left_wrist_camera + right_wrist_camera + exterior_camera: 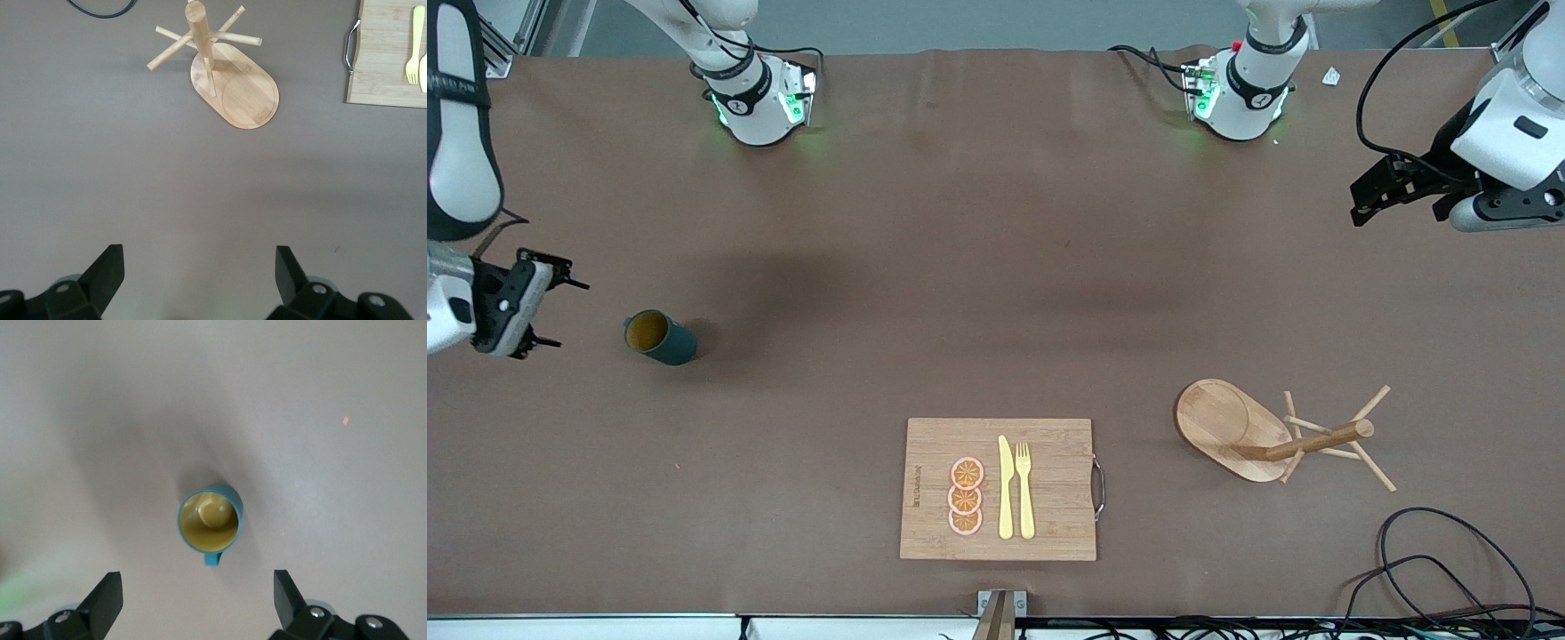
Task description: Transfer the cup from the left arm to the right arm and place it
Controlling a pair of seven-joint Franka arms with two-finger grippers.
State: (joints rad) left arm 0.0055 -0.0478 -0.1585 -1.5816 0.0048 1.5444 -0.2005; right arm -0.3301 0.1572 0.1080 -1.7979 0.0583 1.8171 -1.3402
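Two grippers up in the air, nothing grabbed: right gripper [553, 311] jaws wide over the tabletop's right-arm edge, left gripper [1371, 191] spread too, over the left-arm edge. Cup [660, 337] standing near that right-arm edge, just beside the right gripper, untouched.

The bench [978, 267] wears a matt brown cloth-like cover. The cutting board [1049, 524] and mug tree [1232, 427] are pale, smooth wood; the board's handle [1099, 487] looks metal. The cup [660, 338] has a smooth teal finish.
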